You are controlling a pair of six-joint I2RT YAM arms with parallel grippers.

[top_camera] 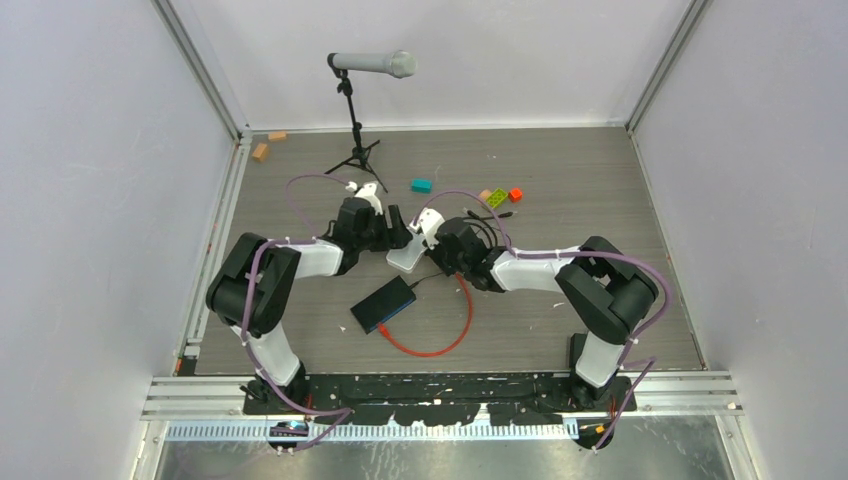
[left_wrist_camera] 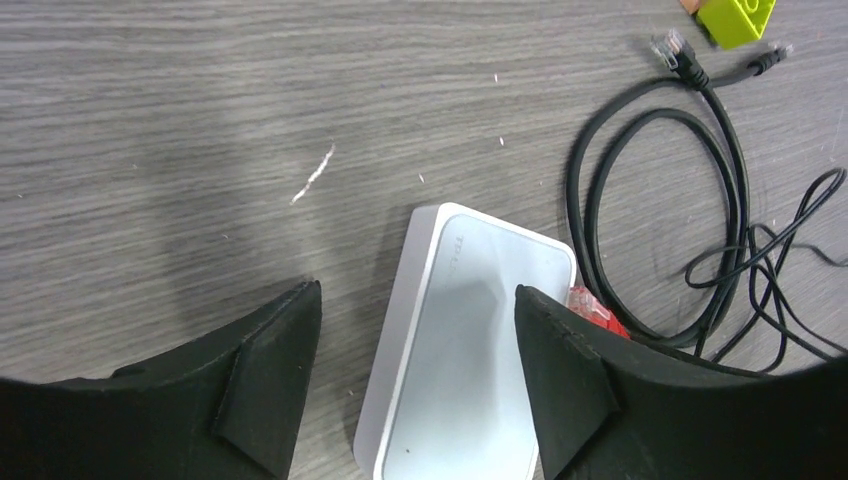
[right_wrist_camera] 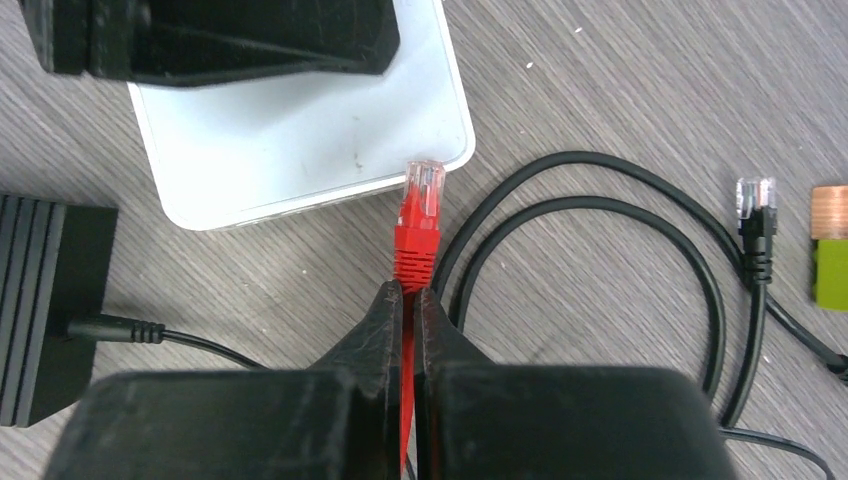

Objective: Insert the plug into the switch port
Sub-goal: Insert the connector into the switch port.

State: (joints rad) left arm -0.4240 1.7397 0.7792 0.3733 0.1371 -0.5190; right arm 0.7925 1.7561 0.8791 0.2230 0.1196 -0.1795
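Note:
My right gripper [right_wrist_camera: 410, 285] is shut on the thin red cable [top_camera: 455, 335] just behind the plug [right_wrist_camera: 423, 180]. The plug's clear tip sits at the near edge of the white box [right_wrist_camera: 290, 130]. The left gripper [left_wrist_camera: 417, 290] hangs open over that white box [left_wrist_camera: 470, 350], one finger on each side; the red plug [left_wrist_camera: 595, 310] peeks out behind its right finger. The flat black box [top_camera: 383, 305] lies nearer the arm bases, its blue edge [top_camera: 397, 314] facing the red cable loop. The switch port is too small to make out.
A coiled black cable [right_wrist_camera: 600, 200] with its own connector [right_wrist_camera: 755, 195] lies right of the plug. A thin black lead [right_wrist_camera: 130, 330] enters the black box's end. Coloured blocks [top_camera: 500, 196], a teal block [top_camera: 421, 185] and a microphone stand [top_camera: 360, 110] lie farther back.

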